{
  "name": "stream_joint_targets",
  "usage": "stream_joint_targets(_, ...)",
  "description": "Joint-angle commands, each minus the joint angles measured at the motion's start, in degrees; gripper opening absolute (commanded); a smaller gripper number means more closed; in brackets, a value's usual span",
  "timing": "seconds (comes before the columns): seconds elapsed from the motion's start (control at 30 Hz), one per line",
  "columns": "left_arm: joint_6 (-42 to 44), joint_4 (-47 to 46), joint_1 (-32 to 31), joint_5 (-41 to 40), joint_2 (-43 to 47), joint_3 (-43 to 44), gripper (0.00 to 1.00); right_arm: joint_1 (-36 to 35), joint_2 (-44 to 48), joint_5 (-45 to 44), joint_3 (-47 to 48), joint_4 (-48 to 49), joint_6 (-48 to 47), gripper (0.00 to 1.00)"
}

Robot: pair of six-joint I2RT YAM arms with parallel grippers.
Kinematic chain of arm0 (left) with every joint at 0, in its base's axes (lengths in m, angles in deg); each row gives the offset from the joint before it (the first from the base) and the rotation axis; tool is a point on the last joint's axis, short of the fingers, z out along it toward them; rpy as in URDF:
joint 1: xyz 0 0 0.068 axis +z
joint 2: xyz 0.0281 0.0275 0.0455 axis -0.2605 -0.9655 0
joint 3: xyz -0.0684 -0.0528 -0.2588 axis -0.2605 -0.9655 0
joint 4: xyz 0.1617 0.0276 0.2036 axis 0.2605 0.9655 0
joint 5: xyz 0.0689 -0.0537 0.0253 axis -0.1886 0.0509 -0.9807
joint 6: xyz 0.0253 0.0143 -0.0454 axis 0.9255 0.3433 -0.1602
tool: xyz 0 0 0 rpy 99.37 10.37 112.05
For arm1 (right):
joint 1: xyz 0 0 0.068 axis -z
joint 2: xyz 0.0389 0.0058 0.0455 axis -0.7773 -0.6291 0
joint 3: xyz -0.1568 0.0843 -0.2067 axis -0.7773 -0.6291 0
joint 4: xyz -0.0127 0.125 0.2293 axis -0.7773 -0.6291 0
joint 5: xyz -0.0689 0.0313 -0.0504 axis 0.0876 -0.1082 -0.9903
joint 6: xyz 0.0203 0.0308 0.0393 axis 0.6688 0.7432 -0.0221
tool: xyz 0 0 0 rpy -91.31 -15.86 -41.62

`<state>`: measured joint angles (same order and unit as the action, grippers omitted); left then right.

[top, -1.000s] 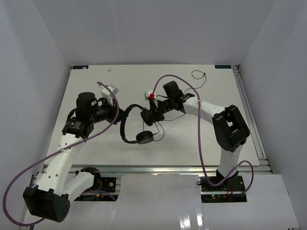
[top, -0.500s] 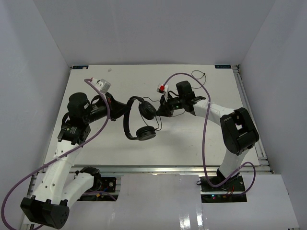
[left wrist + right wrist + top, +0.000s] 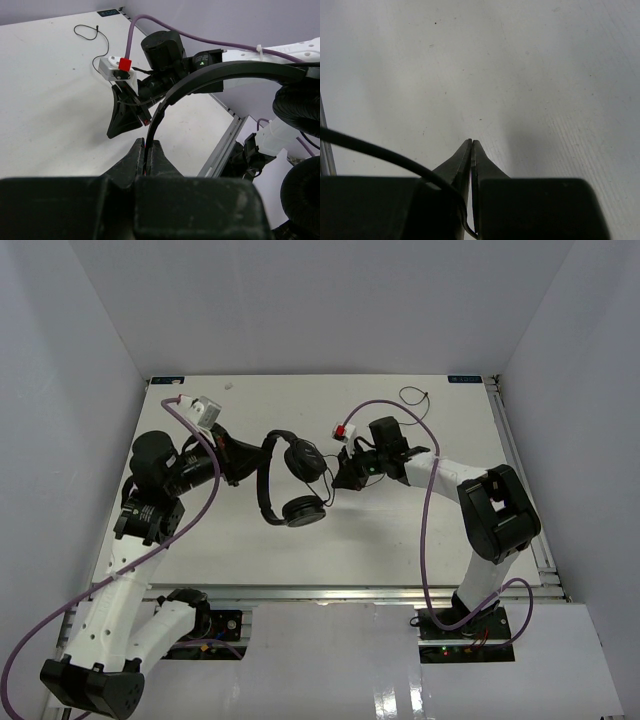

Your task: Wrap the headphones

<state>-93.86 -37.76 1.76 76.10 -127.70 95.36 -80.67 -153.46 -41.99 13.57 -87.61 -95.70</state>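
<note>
The black headphones (image 3: 267, 483) hang in the air over the table's middle, with one ear cup (image 3: 302, 457) above the other (image 3: 302, 510). My left gripper (image 3: 252, 462) is shut on the thin headband (image 3: 226, 75); its jaws pinch the band at their tips (image 3: 148, 145). Both padded cups (image 3: 301, 108) show at the right of the left wrist view. My right gripper (image 3: 341, 478) is just right of the cups and shut on the thin black cord (image 3: 375, 150), which runs in from the left and passes between its closed jaws (image 3: 471, 143).
A small loop of thin black cord (image 3: 415, 397) lies at the table's back right; it also shows in the left wrist view (image 3: 89, 33). Purple arm cables (image 3: 425, 530) arc over both arms. A metal rail (image 3: 520, 480) edges the table's right side.
My left gripper has carried the headphones up and toward the back. My right gripper has moved right, away from the ear cups, with the cord still in it.
</note>
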Motion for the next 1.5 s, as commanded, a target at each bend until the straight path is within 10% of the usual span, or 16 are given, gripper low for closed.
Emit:
stream_joint_targets(0.0, -3.8, -5.2, 0.0, -0.1, 1.6, 1.1, 0.0, 0.5, 1.7, -0.7, -0.6, -2.1, -0.5, 0.08)
stream_joint_targets(0.7, -13.3, -19.3, 0.0, 3.1, -0.2, 0.2, 0.0, 2.8, -1.1, -2.9, -1.2, -5.5, -1.3, 0.08)
stream_joint_targets(1.47, -8.2, -6.0, 0.1, -9.4, -1.7, 11.8, 0.0, 6.1, 0.5, -2.3, -5.5, -6.4, -2.7, 0.08)
